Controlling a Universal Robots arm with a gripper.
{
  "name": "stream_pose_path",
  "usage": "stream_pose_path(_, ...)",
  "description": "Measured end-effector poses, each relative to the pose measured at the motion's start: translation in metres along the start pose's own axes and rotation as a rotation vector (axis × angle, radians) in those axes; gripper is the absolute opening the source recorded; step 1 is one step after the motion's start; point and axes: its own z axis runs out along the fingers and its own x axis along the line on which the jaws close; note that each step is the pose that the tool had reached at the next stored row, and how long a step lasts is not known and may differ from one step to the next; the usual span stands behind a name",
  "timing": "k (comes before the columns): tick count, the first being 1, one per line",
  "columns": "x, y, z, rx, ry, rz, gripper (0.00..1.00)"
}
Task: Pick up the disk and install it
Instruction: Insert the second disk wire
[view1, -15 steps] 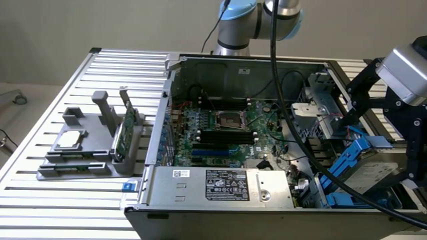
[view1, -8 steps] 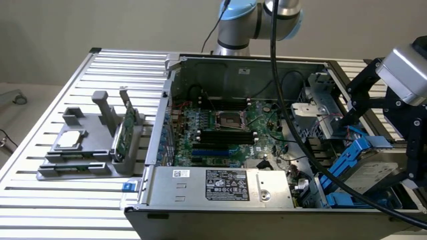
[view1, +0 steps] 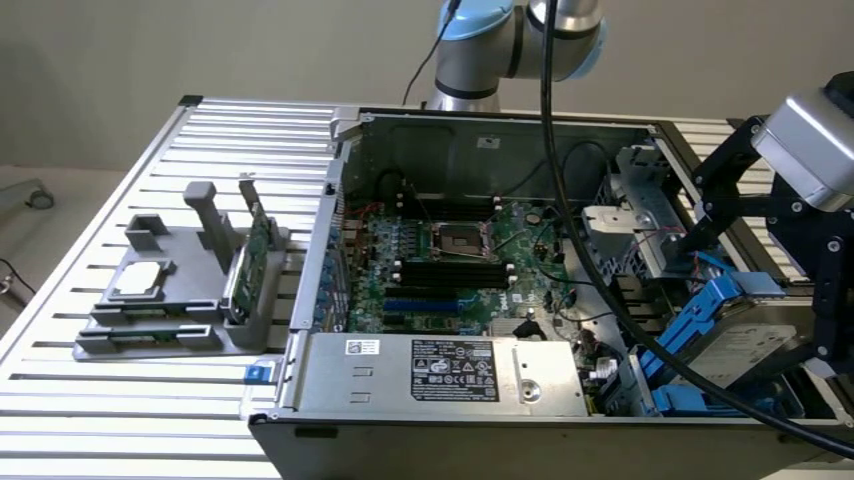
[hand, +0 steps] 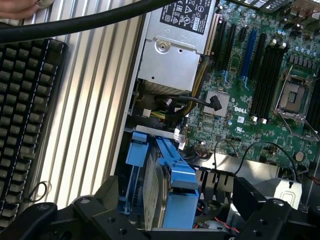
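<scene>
Exterior view: open PC case (view1: 400, 130) on slatted table (view1: 80, 380), motherboard (view1: 454, 265) exposed, power supply (view1: 441, 372) along near edge. Gripper (view1: 747, 300) at the exterior view's right, over the case's drive corner, jaws spread wide, not clamped on anything. Disk (view1: 754, 335) with blue rails just below the gripper, tilted, leaning in that corner of the case beside the drive cage (view1: 641, 215). Grey fixture (view1: 180, 300) on table at the exterior view's left, holding a thin green card (view1: 247, 265) upright and a small square chip (view1: 140, 281). Wrist view: disk (hand: 160, 192) on edge, blue rails either side, between the black fingers (hand: 260, 210); contact not discernible. Keyboard (hand: 25, 115) on table beside the case.
</scene>
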Motion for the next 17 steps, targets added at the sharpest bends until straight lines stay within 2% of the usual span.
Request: stream_pose_path(17, 0.0000, 0.0000, 0.0000, 0.0000, 0.0000, 0.000, 0.99)
